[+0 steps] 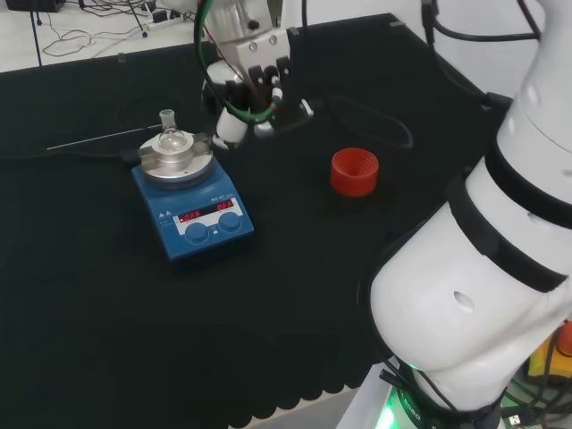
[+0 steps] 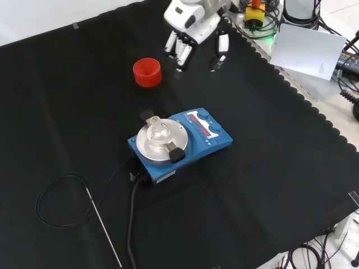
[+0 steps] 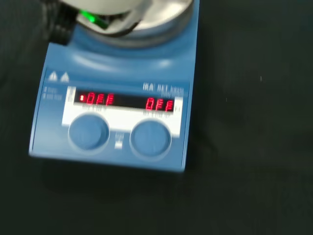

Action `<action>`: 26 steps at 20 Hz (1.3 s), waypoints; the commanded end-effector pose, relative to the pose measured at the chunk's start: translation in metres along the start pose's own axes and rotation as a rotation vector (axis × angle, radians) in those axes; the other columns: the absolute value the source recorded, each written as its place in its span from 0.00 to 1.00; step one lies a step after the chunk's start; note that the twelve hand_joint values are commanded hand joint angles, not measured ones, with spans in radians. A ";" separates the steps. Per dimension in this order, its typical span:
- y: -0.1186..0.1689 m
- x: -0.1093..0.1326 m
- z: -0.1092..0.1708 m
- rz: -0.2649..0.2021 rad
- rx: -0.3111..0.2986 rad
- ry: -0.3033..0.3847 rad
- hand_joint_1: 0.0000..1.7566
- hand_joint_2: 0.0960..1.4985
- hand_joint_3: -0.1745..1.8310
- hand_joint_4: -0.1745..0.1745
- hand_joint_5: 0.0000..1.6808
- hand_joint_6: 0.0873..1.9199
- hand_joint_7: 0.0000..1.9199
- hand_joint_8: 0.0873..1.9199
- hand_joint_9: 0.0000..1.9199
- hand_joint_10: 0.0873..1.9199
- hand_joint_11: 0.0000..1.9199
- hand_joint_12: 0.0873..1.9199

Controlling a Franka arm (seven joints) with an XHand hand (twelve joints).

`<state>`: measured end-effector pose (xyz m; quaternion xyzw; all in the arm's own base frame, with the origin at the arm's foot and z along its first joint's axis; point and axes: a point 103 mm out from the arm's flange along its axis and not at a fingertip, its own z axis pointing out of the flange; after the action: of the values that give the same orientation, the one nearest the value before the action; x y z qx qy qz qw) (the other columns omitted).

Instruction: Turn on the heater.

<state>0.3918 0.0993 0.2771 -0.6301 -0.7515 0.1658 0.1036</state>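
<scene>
Approach step: your hand [image 2: 193, 33] hangs above the cloth, apart from the heater [image 2: 182, 143], nothing pressed yet.

You have the fingers [image 2: 180, 51] hanging fairly straight and spread, holding nothing. The heater sits mid-cloth in the front view, below the hand, with a small glass flask [image 1: 172, 138] on its round plate [image 1: 176, 161]. Its two knobs [image 3: 88, 132] lie on the front panel under the red display [image 3: 126, 101], on the side facing the hand in the front view. A red ring [image 2: 147, 72] stands well apart from the heater, just left of the hand in that view. Next, I judge, you need to lower toward the panel and bring one fingertip onto a knob, keeping clear of the flask.
</scene>
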 end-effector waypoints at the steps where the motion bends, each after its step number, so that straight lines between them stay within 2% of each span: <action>1: -0.023 0.018 0.023 -0.009 0.044 0.001 0.56 0.40 0.41 0.30 0.32 0.18 0.48 0.42 0.60 0.29 0.49 0.54; 4: -0.027 0.025 0.033 -0.023 0.092 -0.004 0.58 0.42 0.40 0.25 0.33 0.21 0.55 0.46 0.68 0.31 0.59 0.48; 7: -0.028 0.032 0.043 -0.038 0.132 -0.008 0.62 0.44 0.41 0.19 0.34 0.24 0.66 0.57 0.73 0.45 0.69 0.46; 10: -0.027 0.040 0.054 -0.058 0.184 -0.017 0.67 0.46 0.44 0.17 0.34 0.27 0.72 0.69 0.76 0.64 0.70 0.53; 12: -0.025 0.044 0.062 -0.069 0.216 -0.023 0.70 0.47 0.46 0.20 0.32 0.31 0.73 0.74 0.77 0.71 0.68 0.58; 18: -0.019 0.055 0.080 -0.101 0.277 -0.028 0.77 0.47 0.52 0.31 0.22 0.36 0.74 0.81 0.78 0.77 0.62 0.68; 26: -0.009 0.061 0.091 -0.120 0.347 -0.037 0.78 0.46 0.53 0.35 0.15 0.33 0.75 0.82 0.78 0.77 0.61 0.69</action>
<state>0.3382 0.1408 0.1993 -0.5661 -0.7493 0.2820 0.1964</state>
